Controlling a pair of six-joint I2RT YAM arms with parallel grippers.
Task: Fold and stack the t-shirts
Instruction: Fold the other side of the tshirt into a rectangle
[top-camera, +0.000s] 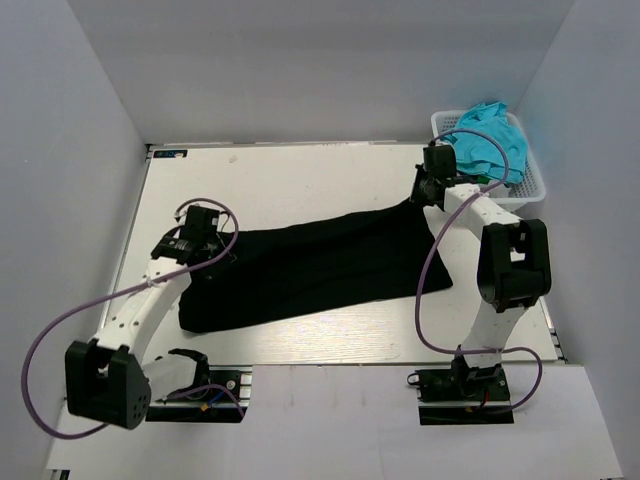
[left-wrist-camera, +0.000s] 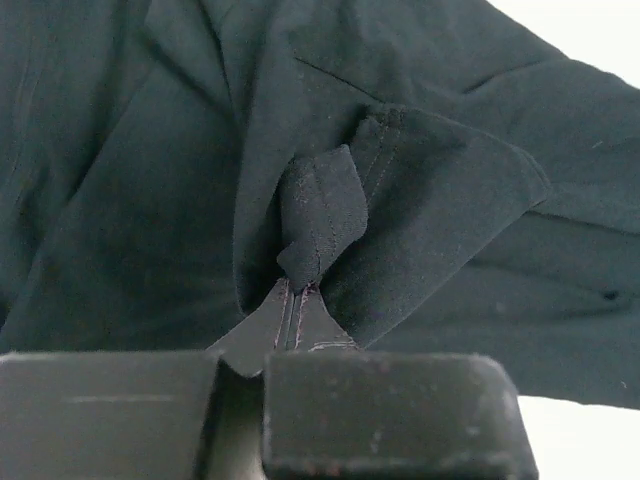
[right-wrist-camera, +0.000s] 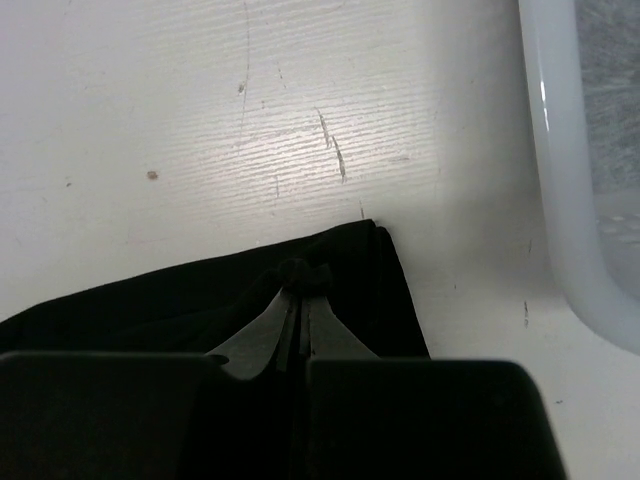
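A black t-shirt (top-camera: 310, 265) lies stretched across the table, folded lengthwise. My left gripper (top-camera: 200, 235) is shut on its left end; the left wrist view shows the fingertips (left-wrist-camera: 300, 290) pinching a stitched fold of black cloth (left-wrist-camera: 320, 215). My right gripper (top-camera: 428, 190) is shut on the shirt's far right corner; the right wrist view shows the closed tips (right-wrist-camera: 300, 285) biting a bunch of black cloth (right-wrist-camera: 350, 270) near the corner. A teal t-shirt (top-camera: 485, 140) lies crumpled in a white basket (top-camera: 535, 185) at the back right.
The basket's white rim (right-wrist-camera: 560, 180) stands just right of my right gripper. White walls enclose the table on the left, back and right. The purple cables loop beside both arms.
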